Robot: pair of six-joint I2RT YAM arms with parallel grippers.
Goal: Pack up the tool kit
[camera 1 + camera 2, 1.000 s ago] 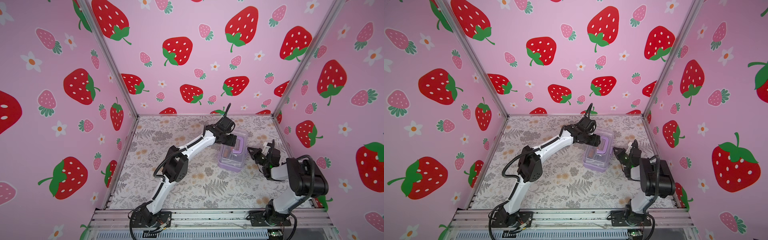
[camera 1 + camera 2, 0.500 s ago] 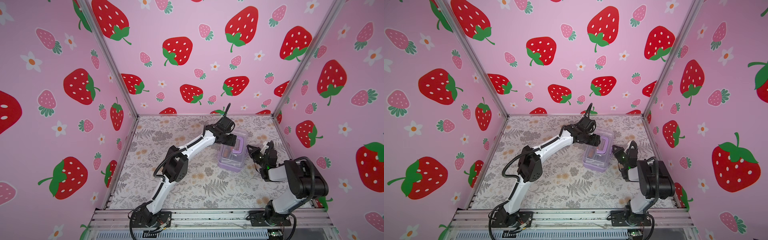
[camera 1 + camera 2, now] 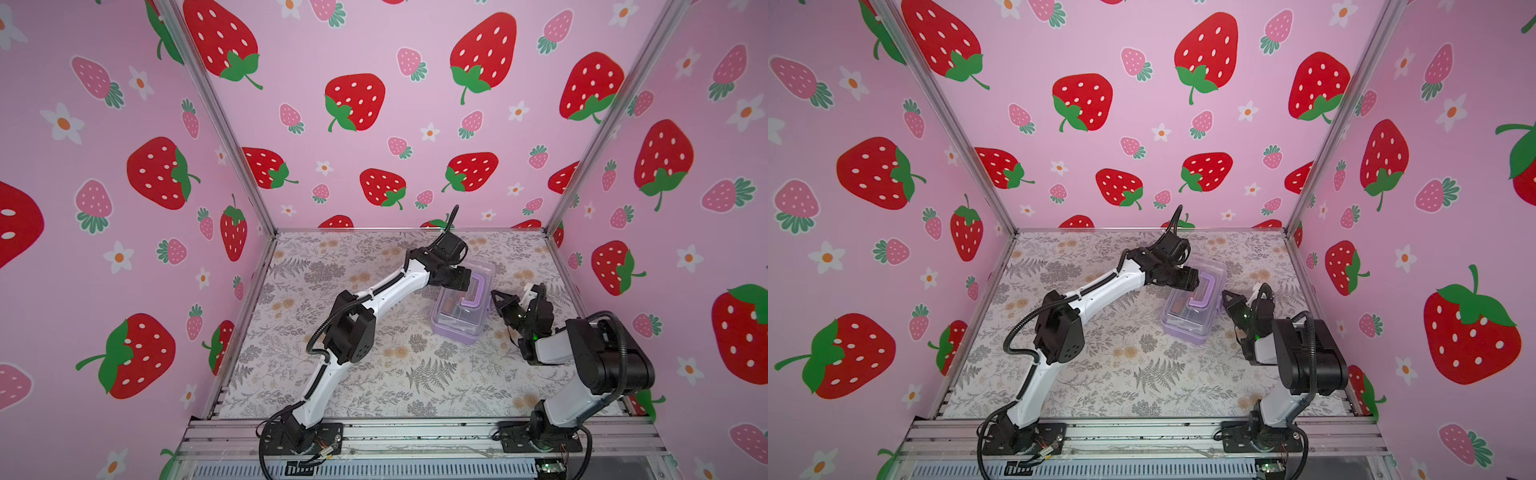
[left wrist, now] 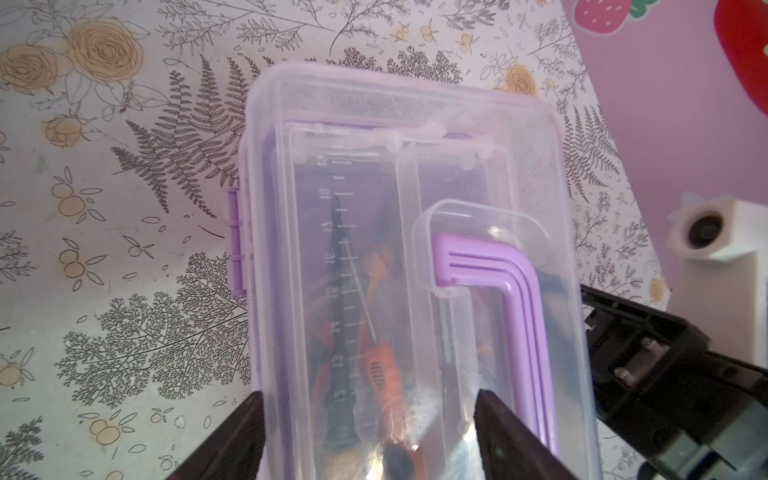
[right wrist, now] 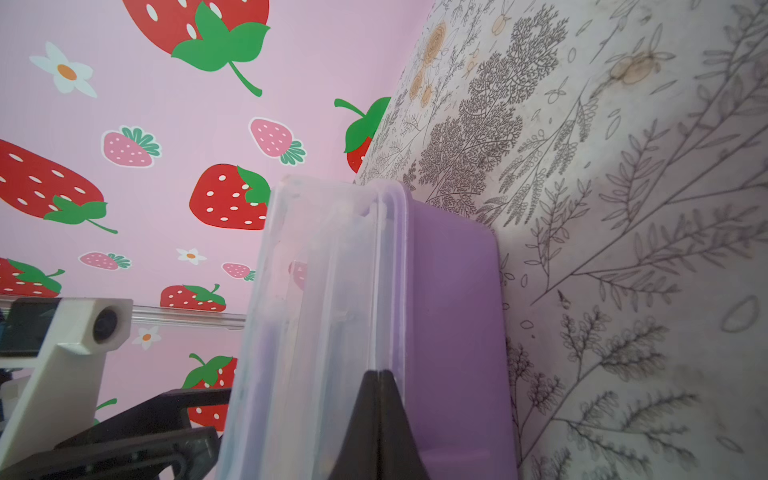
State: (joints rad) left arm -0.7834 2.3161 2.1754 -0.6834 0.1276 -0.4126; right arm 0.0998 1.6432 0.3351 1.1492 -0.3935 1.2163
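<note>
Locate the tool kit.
In both top views the tool kit sits right of centre on the table, under the left gripper, beside the right gripper.

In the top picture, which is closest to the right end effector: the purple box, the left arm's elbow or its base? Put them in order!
From the right end effector:
1. Box, just beside it, toward the middle.
2. Elbow, farther left, over the table.
3. Base, front left, on the rail.
</note>
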